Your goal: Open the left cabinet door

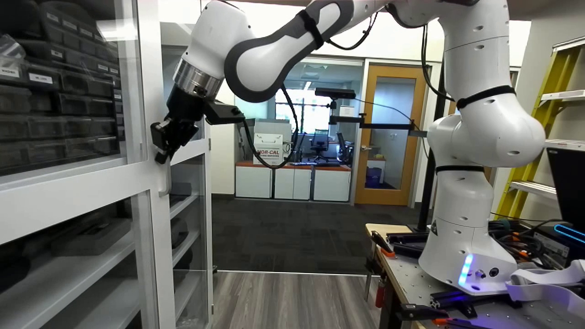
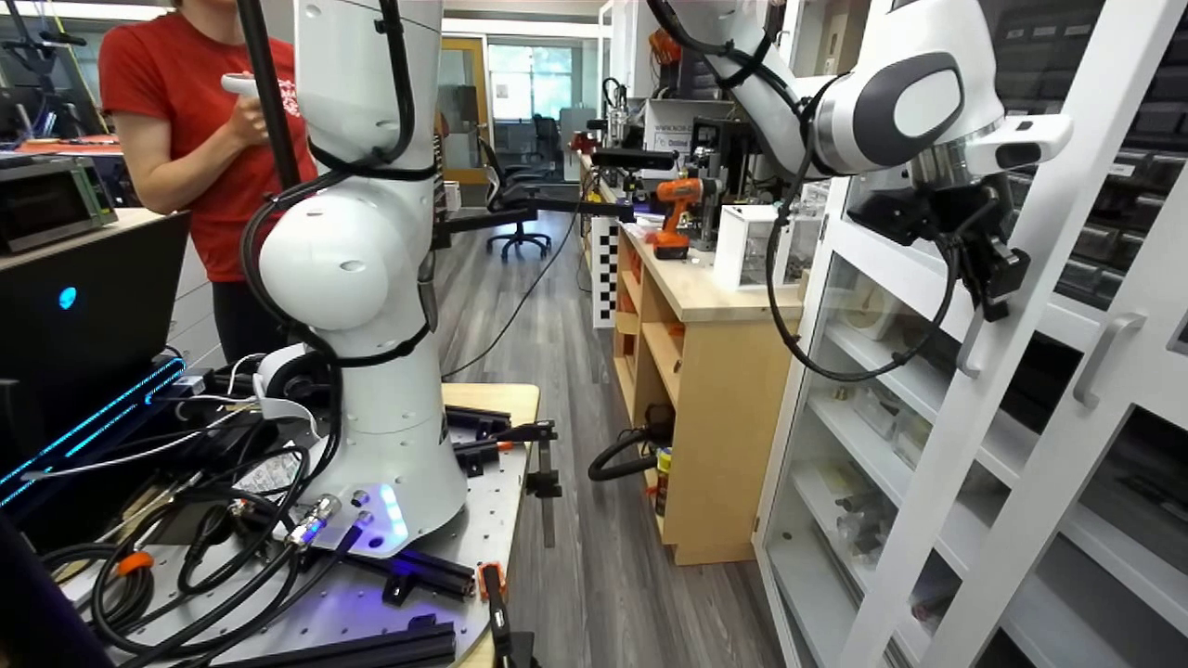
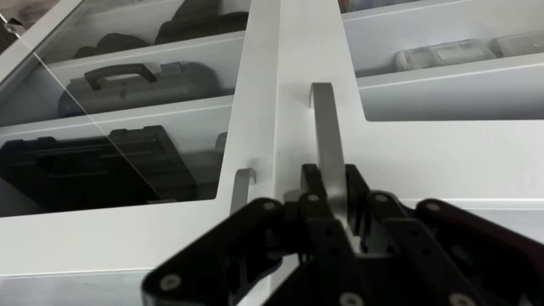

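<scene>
Left cabinet door [image 1: 87, 193]: left side of the frame in an exterior view, right half of the frame in the wrist view. Tall white frame, glass panes [image 1: 73, 87] above and below a broad mid-rail [image 3: 463, 161]. Looks slightly ajar: dark bins [image 2: 1104, 237] show between it and the right cabinet door [image 2: 1067, 445].

Gripper [image 3: 331, 170] clamped, by all appearance, about the slim vertical bar handle [image 3: 328, 131], a jaw snug to each side. Lower length of the bar shows free beneath it in both exterior views.

Handling, my guess: weighty with all that glass, yet should swing easily; slow to start, slow to stop. Frame stiff, no give for a crooked pull. Glass the fragile part. Bar smooth, so the jaws may slide along it. Bar is the right hold; pull steadily outward on an arc, wrist turning with it. Neighbouring handle [image 3: 241, 187] stands near; could snag the knuckles.
</scene>
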